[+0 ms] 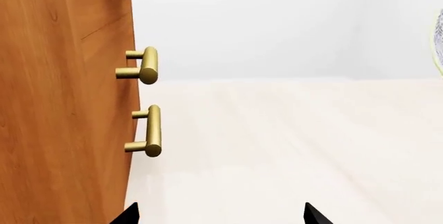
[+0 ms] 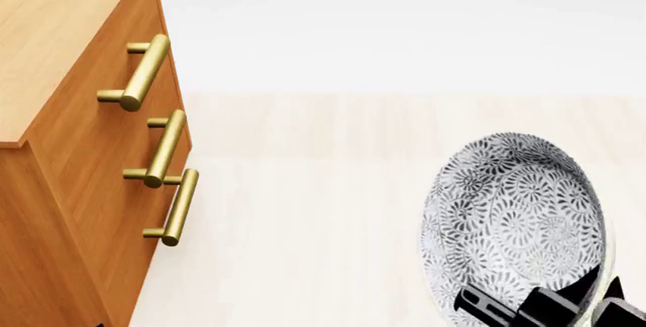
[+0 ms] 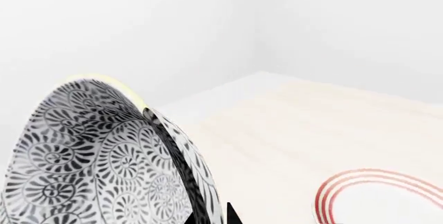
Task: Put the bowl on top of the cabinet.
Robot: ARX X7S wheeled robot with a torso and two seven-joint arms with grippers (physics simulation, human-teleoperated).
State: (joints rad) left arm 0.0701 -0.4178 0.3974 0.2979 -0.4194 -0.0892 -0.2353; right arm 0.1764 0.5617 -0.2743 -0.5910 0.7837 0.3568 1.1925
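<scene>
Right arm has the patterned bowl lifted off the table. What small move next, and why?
Probably carry the grey floral ceramic bowl leftward and a bit higher toward the orange-brown wooden cabinet. The right end effector appears clamped on the bowl's rim, holding it tilted and well to the right of the cabinet's lighter top, so it needs to close that gap and clear the top edge.

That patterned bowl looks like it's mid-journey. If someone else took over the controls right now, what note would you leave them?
Right end effector: shut on the bowl, gripping its rim; the bowl is tilted on edge and appears lifted off the table.
Left end effector: open, empty, low beside the front of the cabinet.
Cabinet: to the left of the bowl, its top showing nothing on it in the part visible.
Plate with red rings: on the table near the bowl, not part of the job.
Done: bowl grasped.
Left: carry it left and up over the cabinet top, level it, set it down, release.
</scene>
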